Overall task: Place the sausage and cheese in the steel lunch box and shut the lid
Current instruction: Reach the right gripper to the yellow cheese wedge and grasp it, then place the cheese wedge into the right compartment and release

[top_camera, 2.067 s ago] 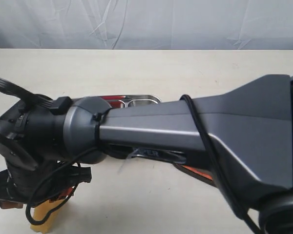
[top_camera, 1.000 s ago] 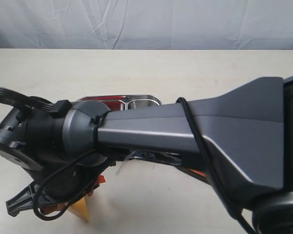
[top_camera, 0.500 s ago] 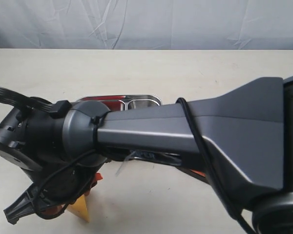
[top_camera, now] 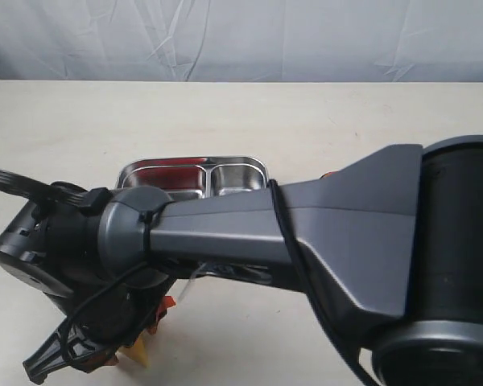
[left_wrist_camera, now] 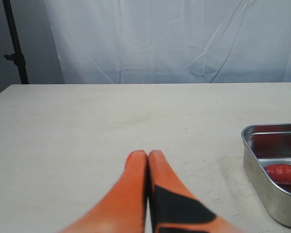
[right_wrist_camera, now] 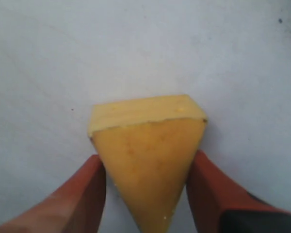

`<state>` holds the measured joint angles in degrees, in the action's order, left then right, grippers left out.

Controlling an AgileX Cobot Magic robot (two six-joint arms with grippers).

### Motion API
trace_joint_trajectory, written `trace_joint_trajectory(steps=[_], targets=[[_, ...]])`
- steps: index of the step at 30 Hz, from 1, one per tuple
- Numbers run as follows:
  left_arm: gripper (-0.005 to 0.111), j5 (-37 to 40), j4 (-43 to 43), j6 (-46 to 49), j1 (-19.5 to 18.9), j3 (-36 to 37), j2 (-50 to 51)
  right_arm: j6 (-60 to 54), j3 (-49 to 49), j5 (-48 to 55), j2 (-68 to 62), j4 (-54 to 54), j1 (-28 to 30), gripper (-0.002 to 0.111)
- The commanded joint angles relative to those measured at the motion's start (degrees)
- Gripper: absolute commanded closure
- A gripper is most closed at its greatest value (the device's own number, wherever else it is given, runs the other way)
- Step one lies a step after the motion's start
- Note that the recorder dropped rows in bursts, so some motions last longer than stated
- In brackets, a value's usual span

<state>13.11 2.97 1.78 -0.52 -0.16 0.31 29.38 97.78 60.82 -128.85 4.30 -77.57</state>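
Right arm reaches low across leftward; right gripper (right_wrist_camera: 146, 159) pinches the yellow wedge-shaped toy cheese (right_wrist_camera: 148, 131), perhaps lifted. Left gripper (left_wrist_camera: 148, 155) is pressed together, empty.

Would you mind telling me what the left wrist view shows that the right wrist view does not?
Only the left wrist view shows the steel lunch box with the sausage inside, and the left fingers shut on nothing. Only the right wrist view shows the cheese pinched between the right fingers. Both show the pale table.
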Motion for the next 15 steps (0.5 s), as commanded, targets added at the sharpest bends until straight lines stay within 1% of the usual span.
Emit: trace_joint_trajectory(steps=[1,3,5,9,11,15], targets=[[0.107,-0.70,0.47,-0.04,0.15,0.16,-0.31,-0.56,-0.01,-1.33,0.01,0.56,-0.15,0.060],[0.107,-0.70,0.47,-0.04,0.15,0.16,-0.31,-0.56,-0.01,-0.97,0.01,0.62,-0.15,0.065],[0.107,-0.70,0.47,-0.04,0.15,0.16,-0.31,-0.56,-0.01,-0.71,0.01,0.71,-0.15,0.076],[0.107,-0.70,0.47,-0.04,0.15,0.16,-0.31,-0.56,-0.01,-0.58,0.01,0.71,-0.15,0.109],[0.107,-0.70,0.47,-0.04,0.15,0.16,-0.31,-0.71,-0.01,-0.35,0.12,0.71,-0.15,0.108],[0.107,-0.70,0.47,-0.04,0.15,0.16,-0.31,-0.71,-0.01,0.27,2.25,1.56,-0.15,0.108]])
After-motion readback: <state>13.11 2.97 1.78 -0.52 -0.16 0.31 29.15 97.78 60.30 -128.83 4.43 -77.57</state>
